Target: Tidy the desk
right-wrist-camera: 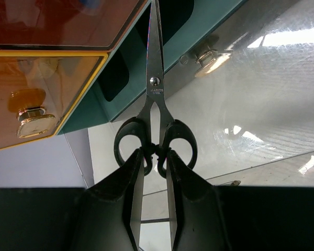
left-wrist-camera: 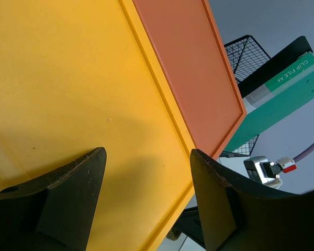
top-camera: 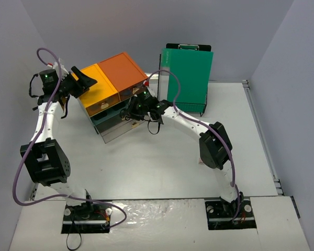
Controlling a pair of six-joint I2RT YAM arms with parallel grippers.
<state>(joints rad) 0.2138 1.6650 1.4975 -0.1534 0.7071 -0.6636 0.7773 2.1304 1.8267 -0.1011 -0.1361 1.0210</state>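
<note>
Over the desk (top-camera: 162, 167), seen from above, the right gripper (top-camera: 146, 107) meets the front of the drawer unit (top-camera: 112, 99). Left wrist: left gripper (left-wrist-camera: 146, 157) spread above its yellow top. Right wrist: fingers (right-wrist-camera: 126, 204) pinch scissors (right-wrist-camera: 155, 104) by the handles, blades pointing straight ahead, seemingly into the teal drawer (right-wrist-camera: 107, 112).

The top external camera looks down from above and behind the arm bases, far enough to take in the whole tabletop (top-camera: 162, 167). The left wrist camera sits very close over the drawer unit (left-wrist-camera: 68, 78), facing past the left pincer (left-wrist-camera: 146, 157) toward the green clip file (left-wrist-camera: 290, 98). The right wrist camera looks along the right pincer (right-wrist-camera: 154, 157) and scissors (right-wrist-camera: 155, 94), close to the drawer fronts. All three share the drawer unit.
</note>
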